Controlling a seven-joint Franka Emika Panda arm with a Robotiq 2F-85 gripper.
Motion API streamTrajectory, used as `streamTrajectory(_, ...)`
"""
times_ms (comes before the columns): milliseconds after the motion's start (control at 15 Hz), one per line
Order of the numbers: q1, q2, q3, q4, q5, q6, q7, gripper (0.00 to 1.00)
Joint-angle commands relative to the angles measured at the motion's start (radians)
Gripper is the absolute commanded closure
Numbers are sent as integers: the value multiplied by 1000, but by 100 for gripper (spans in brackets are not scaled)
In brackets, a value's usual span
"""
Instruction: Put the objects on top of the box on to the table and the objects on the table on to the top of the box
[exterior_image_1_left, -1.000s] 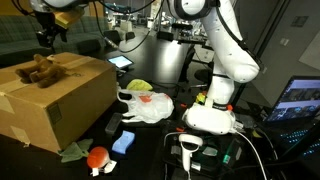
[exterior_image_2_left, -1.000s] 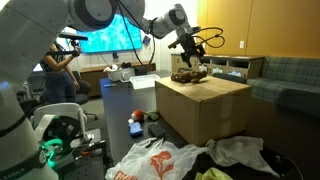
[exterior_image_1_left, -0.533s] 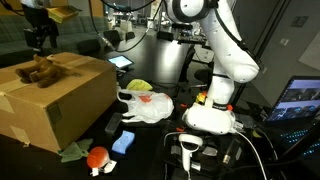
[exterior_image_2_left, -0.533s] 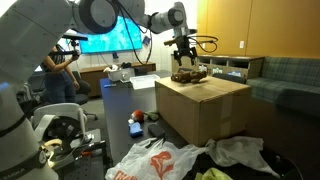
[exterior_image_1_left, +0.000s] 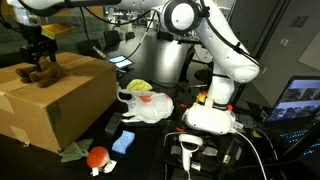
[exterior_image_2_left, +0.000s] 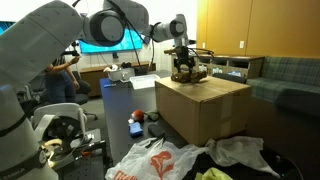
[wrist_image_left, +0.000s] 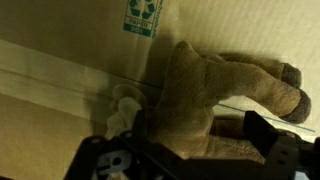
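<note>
I'm holding the gripper (exterior_image_1_left: 38, 56) right over the toy (exterior_image_1_left: 41, 72), a brown plush lying on the box (exterior_image_1_left: 70, 100) top, close to a far corner as an exterior view (exterior_image_2_left: 186, 73) shows it. In the wrist view the fingers (wrist_image_left: 118, 140) are standing spread, one on each side of the frame, with the toy (wrist_image_left: 215, 90) directly below and partly between them; nothing is pinched yet.

The toy's long axis is running across the wrist frame, from a pale end near the tape seam to the legs at the right. That is roughly in line with the way the jaws close, so I'm judging a turn of the wrist may grip it better across the body.

The box edge is lying near the toy on one side, leaving little room there. The table is offering open spots near the bag (exterior_image_1_left: 150, 105) and the red thing (exterior_image_1_left: 97, 156).
</note>
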Motion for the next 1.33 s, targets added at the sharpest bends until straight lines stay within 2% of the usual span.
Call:
streamTrajectory(0,-13,69,3,112,32,-37,21,0)
streamTrajectory(133,-23,79,4,124,37,-45,18,0)
streamTrajectory(200,-31,76,7,123,38,-49,6,25)
streamTrajectory(333,-49,56,14,110,37,-45,-28,34)
streamTrajectory(867,-118,5,41,92,36,-46,-172,95)
streamTrajectory(1000,-129,7,44,92,34,-64,-198,100)
streamTrajectory(1267,-135,37,60,117,45,-103,-244,100)
